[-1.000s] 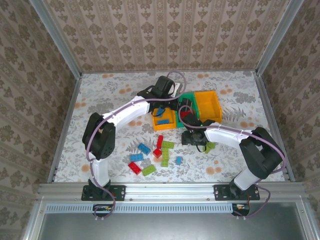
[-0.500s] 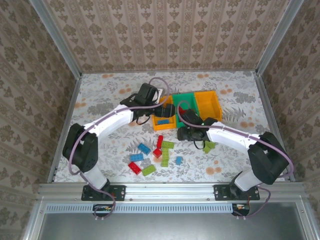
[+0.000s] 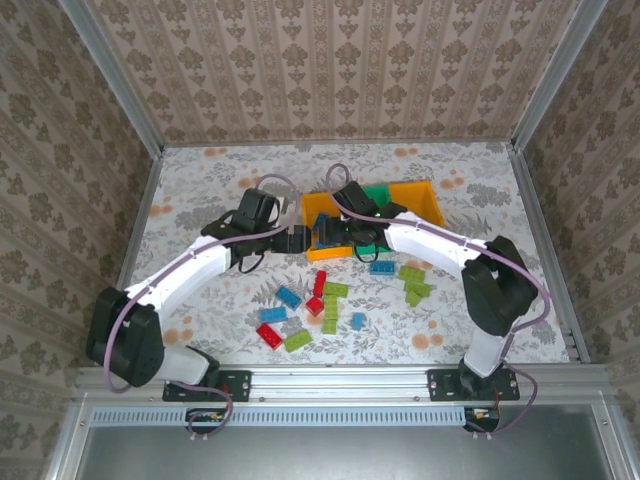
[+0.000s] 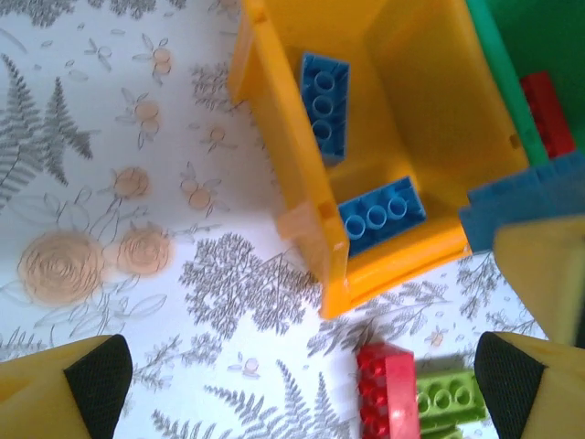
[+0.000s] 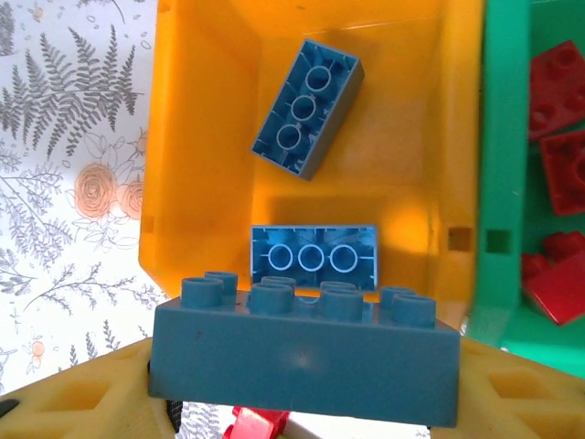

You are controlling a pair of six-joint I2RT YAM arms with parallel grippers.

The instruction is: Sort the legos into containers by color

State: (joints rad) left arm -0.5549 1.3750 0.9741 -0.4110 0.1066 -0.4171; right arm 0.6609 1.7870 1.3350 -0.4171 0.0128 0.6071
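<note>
1. Brick (image 5: 306, 366), blue, is clamped in your right gripper (image 5: 302, 398), over the inside of the orange bin (image 5: 196, 183); released here, it should fall in.
2. Your left gripper (image 4: 302, 375) hangs wide open beside that bin; the arms may collide.

Three bins (image 3: 312, 206): two orange-yellow, one green bin (image 3: 378, 193). Two blue bricks (image 5: 306, 110) in the orange-yellow one at its nine o'clock, at least three red bricks (image 5: 567, 160) in the green. Loose on the surface (image 3: 200, 190): four blue, three red, about seven light green bricks (image 3: 297, 340).
</note>
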